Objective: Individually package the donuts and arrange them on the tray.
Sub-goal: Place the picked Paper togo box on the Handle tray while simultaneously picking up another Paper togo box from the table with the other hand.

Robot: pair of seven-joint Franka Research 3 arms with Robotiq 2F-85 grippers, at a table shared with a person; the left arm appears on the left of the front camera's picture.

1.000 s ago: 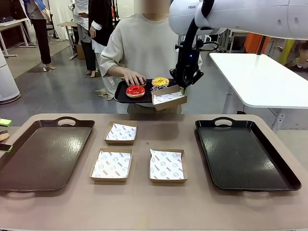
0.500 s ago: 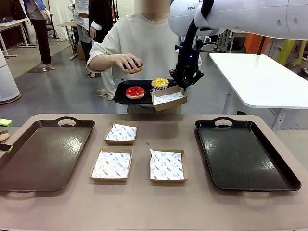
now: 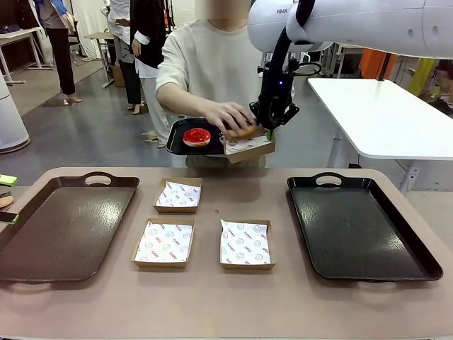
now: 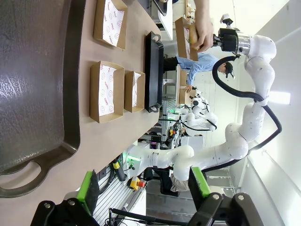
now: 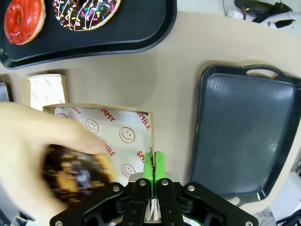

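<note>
Right jaws clamped on box [image 3: 249, 146] rim, far side, beside person's tray [image 3: 175, 144]. Hand [image 3: 230, 115] holds chocolate donut [image 5: 77, 176] over box; red donut [image 3: 197, 136] on tray. Left jaws wide, empty. Hold box level until hand clears.

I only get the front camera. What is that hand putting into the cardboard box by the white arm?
Observer: A dark chocolate ring donut, blurred in the right wrist camera, sits in the person's hand over the shallow brown cardboard box with printed white paper.
Operator: What holds the box up?
Observer: The right pincer is shut on its side wall.
Operator: Anything behind the hand?
Observer: A chocolate ring donut with coloured sprinkles, beside the glossy red ring donut on the black tray.
</note>
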